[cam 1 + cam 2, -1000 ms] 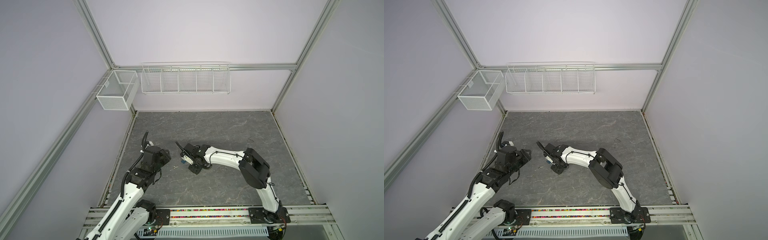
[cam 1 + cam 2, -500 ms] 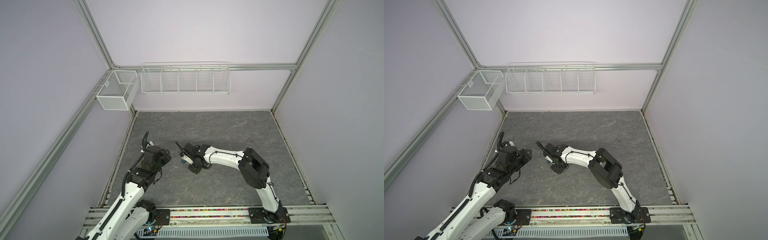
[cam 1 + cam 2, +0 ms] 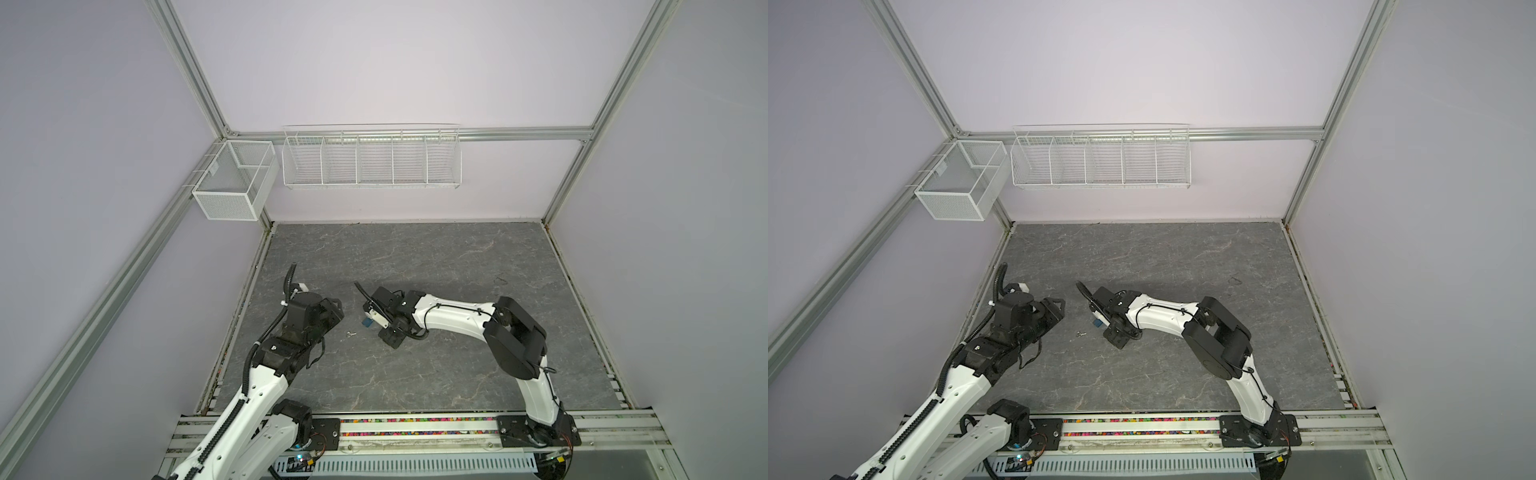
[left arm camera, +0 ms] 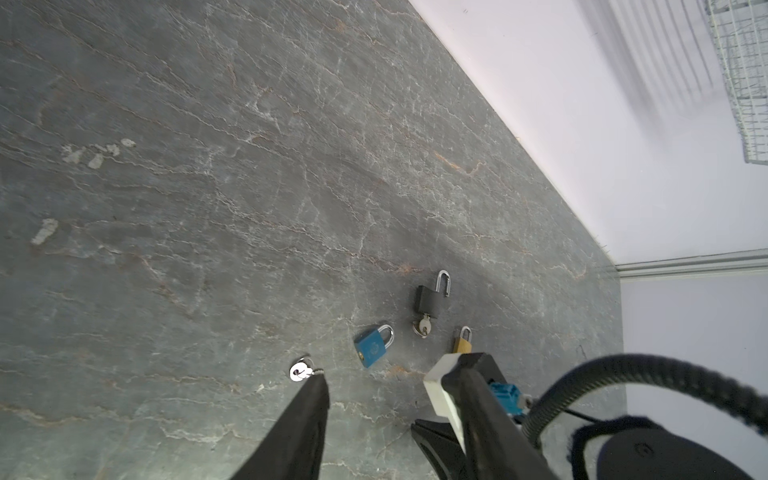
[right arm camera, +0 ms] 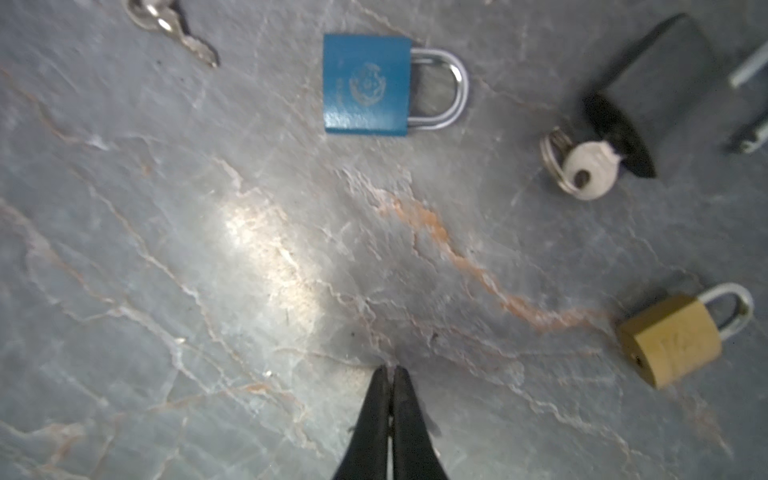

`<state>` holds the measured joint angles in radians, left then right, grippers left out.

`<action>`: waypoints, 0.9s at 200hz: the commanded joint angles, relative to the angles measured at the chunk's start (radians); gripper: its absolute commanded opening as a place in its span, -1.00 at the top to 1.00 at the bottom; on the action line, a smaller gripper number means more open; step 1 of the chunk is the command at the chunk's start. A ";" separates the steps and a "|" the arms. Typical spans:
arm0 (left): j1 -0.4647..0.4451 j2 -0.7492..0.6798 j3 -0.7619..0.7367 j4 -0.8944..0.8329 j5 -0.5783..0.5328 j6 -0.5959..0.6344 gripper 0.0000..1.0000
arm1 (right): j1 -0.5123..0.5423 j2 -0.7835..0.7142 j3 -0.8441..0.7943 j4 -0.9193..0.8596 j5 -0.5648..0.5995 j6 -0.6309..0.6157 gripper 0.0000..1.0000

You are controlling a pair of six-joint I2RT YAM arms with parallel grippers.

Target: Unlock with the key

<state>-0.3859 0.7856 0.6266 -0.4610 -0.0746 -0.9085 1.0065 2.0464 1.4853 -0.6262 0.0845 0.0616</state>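
A loose silver key (image 3: 351, 333) (image 3: 1081, 333) (image 4: 300, 371) (image 5: 174, 29) lies on the grey table. A blue padlock (image 3: 368, 323) (image 4: 372, 345) (image 5: 365, 85) lies flat just right of it. Beyond are a black padlock (image 4: 432, 299) (image 5: 648, 91) with a second key (image 4: 423, 328) (image 5: 588, 170) in its base, and a small brass padlock (image 4: 463, 343) (image 5: 669, 345). My right gripper (image 3: 391, 337) (image 3: 1118, 338) (image 5: 390, 370) is shut on nothing, tips at the table near the blue padlock. My left gripper (image 3: 334, 312) (image 3: 1059, 311) (image 4: 368, 401) is open, its fingertips well above the table.
Two white wire baskets (image 3: 372, 160) (image 3: 235, 183) hang on the back wall and left corner. The right arm's wrist, with a white block (image 4: 442, 386) and cable, sits close to my left gripper. Walls bound the table on three sides.
My right gripper's jaws have closed fully with nothing between them. The left arm and the locks and keys have stayed where they were.
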 commanded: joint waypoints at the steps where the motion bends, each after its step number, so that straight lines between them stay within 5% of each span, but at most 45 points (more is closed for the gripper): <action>1: 0.007 -0.026 -0.037 0.064 0.086 -0.075 -0.04 | -0.027 -0.137 -0.084 0.100 -0.052 0.093 0.86; 58: -0.022 -0.042 -0.144 0.370 0.252 -0.284 -0.12 | -0.118 -0.467 -0.329 0.318 -0.122 0.357 0.87; 121: -0.229 0.094 -0.118 0.712 0.159 -0.581 -0.19 | -0.143 -0.755 -0.457 0.598 -0.078 0.511 0.86; 180: -0.316 0.174 -0.034 0.845 0.044 -0.778 -0.40 | -0.111 -0.759 -0.426 0.793 -0.075 0.548 0.87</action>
<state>-0.6796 0.9398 0.5468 0.2790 0.0391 -1.5570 0.8730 1.2640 1.0351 0.0566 0.0021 0.5758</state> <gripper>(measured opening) 0.679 0.070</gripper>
